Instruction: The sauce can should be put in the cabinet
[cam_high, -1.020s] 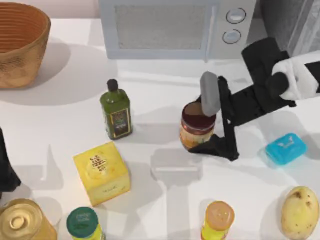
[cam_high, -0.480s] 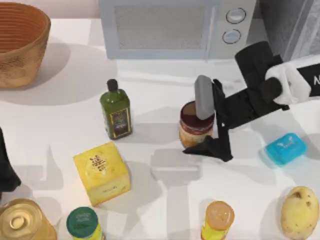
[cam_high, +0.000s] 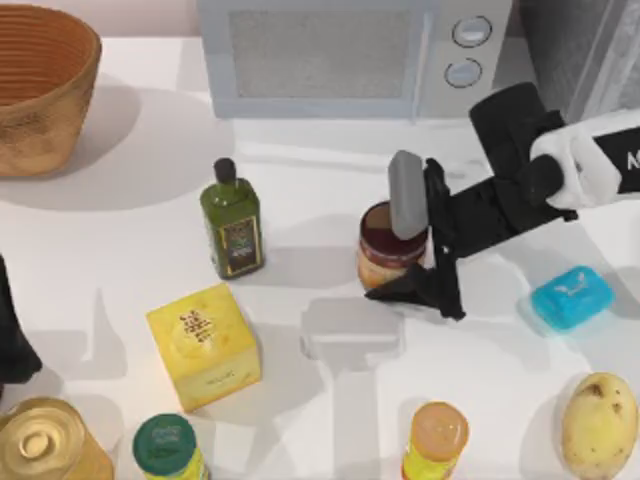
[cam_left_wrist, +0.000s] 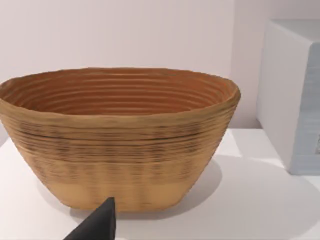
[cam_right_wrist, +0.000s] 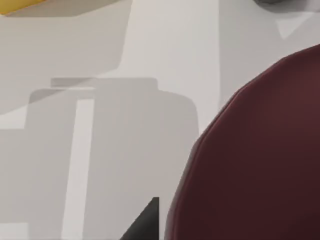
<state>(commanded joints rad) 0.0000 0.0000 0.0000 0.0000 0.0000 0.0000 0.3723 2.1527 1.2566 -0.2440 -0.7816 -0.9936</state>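
Note:
The sauce can (cam_high: 380, 262), a short cylinder with a maroon top and orange-red label, stands upright at the table's middle right, in front of the microwave. My right gripper (cam_high: 392, 246) reaches in from the right and is shut on the can. One finger (cam_high: 405, 195) is on its far side and the other (cam_high: 412, 290) is against its near side. The right wrist view has the can's maroon top (cam_right_wrist: 260, 150) very close. The cabinet (cam_high: 575, 40) is the dark grey unit at the far right corner. My left arm (cam_high: 10, 340) is parked at the left edge.
A microwave (cam_high: 330, 55) stands at the back and a wicker basket (cam_high: 40, 90) at the far left. Also on the table are an olive bottle (cam_high: 232, 222), a yellow box (cam_high: 205, 345), a blue soap (cam_high: 570, 296), a potato (cam_high: 598, 422), an orange-capped bottle (cam_high: 437, 438), a green-capped jar (cam_high: 166, 446) and a gold tin (cam_high: 45, 445).
My right gripper slid a little left over the sauce can, and its fingers closed in on the can's sides. The can shifted slightly left.

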